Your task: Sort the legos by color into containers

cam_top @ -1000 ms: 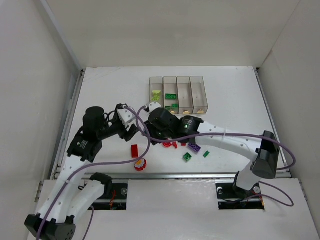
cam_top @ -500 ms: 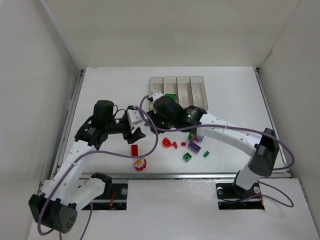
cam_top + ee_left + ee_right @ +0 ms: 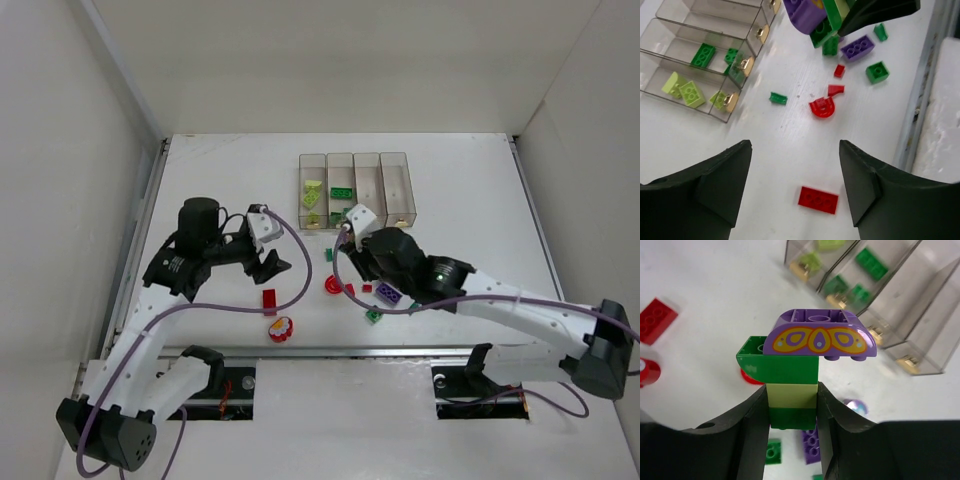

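Purple-capped lego stack [image 3: 792, 372], green and pale-yellow below, stays pinched in right claw [image 3: 791, 392], now just in front of containers [image 3: 368, 190], above bench [image 3: 200, 180] middle: nothing dropped, mixed colours likely need splitting. Left claw [image 3: 794, 150] spread, empty, over red brick [image 3: 818, 199]. Right wrist shows stack layers; top view hides them.

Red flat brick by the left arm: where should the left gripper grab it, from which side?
Pinch the red flat brick across its two long side faces, coming straight down from above: it lies flat, studs up, with nothing touching it. The open left gripper likely needs about a quarter turn, since it closes along the brick's length.
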Robot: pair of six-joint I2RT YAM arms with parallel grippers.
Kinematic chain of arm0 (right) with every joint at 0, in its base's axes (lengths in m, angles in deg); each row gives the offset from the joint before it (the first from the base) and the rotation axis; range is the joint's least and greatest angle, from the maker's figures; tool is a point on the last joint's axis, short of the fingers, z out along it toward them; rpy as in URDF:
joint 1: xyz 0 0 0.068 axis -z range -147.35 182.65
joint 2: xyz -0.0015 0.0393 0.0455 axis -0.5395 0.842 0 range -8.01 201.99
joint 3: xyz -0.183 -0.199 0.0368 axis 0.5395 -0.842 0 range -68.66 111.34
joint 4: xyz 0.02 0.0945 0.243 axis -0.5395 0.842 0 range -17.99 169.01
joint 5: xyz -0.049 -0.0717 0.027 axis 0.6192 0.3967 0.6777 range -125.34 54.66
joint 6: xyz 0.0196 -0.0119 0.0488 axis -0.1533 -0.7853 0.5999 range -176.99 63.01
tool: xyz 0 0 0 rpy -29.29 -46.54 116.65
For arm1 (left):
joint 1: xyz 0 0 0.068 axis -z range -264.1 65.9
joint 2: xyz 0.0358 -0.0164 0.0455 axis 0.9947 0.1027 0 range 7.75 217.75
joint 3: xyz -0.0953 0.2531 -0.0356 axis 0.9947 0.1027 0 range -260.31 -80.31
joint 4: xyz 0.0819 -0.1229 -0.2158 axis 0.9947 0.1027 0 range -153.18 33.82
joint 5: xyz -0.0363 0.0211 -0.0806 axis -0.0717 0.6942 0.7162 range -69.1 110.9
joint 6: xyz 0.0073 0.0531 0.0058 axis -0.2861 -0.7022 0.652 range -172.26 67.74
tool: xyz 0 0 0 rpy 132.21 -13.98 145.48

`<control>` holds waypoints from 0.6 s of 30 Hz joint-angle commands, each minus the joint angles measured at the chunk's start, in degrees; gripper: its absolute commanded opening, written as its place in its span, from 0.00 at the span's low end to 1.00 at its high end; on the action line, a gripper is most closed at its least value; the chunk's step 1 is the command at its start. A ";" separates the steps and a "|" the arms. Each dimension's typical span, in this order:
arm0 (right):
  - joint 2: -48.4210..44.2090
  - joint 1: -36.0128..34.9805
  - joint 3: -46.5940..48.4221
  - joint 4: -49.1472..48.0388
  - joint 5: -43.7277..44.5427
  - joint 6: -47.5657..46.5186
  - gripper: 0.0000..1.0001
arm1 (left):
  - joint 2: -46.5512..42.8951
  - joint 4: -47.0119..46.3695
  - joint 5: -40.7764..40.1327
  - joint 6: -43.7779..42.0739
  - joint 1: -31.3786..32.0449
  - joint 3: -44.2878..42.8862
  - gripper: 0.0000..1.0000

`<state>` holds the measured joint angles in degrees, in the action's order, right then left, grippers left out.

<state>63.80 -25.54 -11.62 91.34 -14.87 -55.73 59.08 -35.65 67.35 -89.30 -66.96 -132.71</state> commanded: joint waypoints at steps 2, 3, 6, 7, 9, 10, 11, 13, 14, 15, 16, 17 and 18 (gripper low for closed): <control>-7.82 -0.52 -4.73 -17.56 6.86 -10.48 0.00 | 3.05 -6.86 7.40 9.15 -0.18 -3.49 0.74; -8.52 -0.52 -4.74 -19.05 6.86 -11.88 0.00 | 4.38 -8.88 9.68 16.05 -0.18 -4.02 0.79; -9.84 -0.52 -5.36 -20.29 7.74 -14.34 0.00 | 12.43 -13.73 9.71 25.85 2.18 -9.36 0.86; -10.37 -0.52 -4.75 -20.30 7.74 -14.35 0.00 | 14.74 -12.69 11.53 26.83 3.58 -11.56 0.87; -10.38 -0.52 -4.13 -20.30 6.43 -14.35 0.00 | 19.92 -12.68 12.42 33.06 4.12 -16.75 0.89; -10.98 -0.52 -3.52 -20.30 5.82 -14.35 0.00 | 20.99 -13.81 13.73 35.43 4.12 -17.90 0.90; -10.99 -0.52 -3.51 -20.30 5.81 -14.35 0.00 | 21.52 -15.21 13.75 37.80 4.64 -18.69 0.90; -11.60 -0.52 -2.99 -20.30 5.81 -14.35 0.00 | 21.53 -20.31 13.75 43.44 5.35 -20.28 0.90; -11.61 -0.52 -2.98 -20.30 5.81 -14.35 0.00 | 21.53 -20.93 10.88 44.41 6.66 -20.89 0.91; -11.61 -0.52 -2.98 -20.30 6.33 -14.35 0.00 | 21.53 -20.41 8.85 45.38 7.37 -22.73 0.91; -11.61 -0.52 -2.98 -20.30 6.34 -14.35 0.00 | 22.31 -20.41 7.52 46.87 7.98 -23.35 0.92; -11.61 -0.52 -2.98 -20.30 5.64 -13.74 0.00 | 23.19 -19.63 6.03 46.88 9.03 -23.88 0.92; -11.61 -0.52 -2.98 -20.30 5.03 -13.74 0.00 | 23.20 -19.01 4.97 47.66 9.57 -24.41 0.95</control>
<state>53.60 -25.57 -16.48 74.93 -9.30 -69.24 82.81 -51.08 74.55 -48.12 -59.24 -152.95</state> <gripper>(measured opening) 0.428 0.939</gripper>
